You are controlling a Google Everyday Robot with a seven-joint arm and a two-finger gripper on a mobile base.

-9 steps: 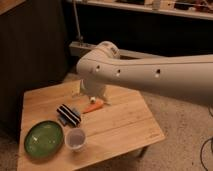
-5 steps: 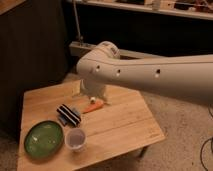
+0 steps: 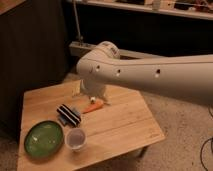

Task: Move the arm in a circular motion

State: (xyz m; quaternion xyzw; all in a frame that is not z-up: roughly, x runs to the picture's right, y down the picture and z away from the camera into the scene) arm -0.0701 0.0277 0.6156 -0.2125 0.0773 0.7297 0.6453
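Nothing has visibly moved since the earlier frames: the gripper (image 3: 91, 95) hangs tucked under the elbow, over the table's (image 3: 125, 125) back edge and just behind the carrot (image 3: 94, 106); it is released. The arm (image 3: 150, 75) reaches in from the right, so the circling looks paused or very slow.

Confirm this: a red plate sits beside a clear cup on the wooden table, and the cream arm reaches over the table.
Wrong colour: the camera view shows the plate is green, not red. It does sit beside the clear cup on the wooden table, and the cream arm reaches over the table. The end effector hangs below the arm's elbow.
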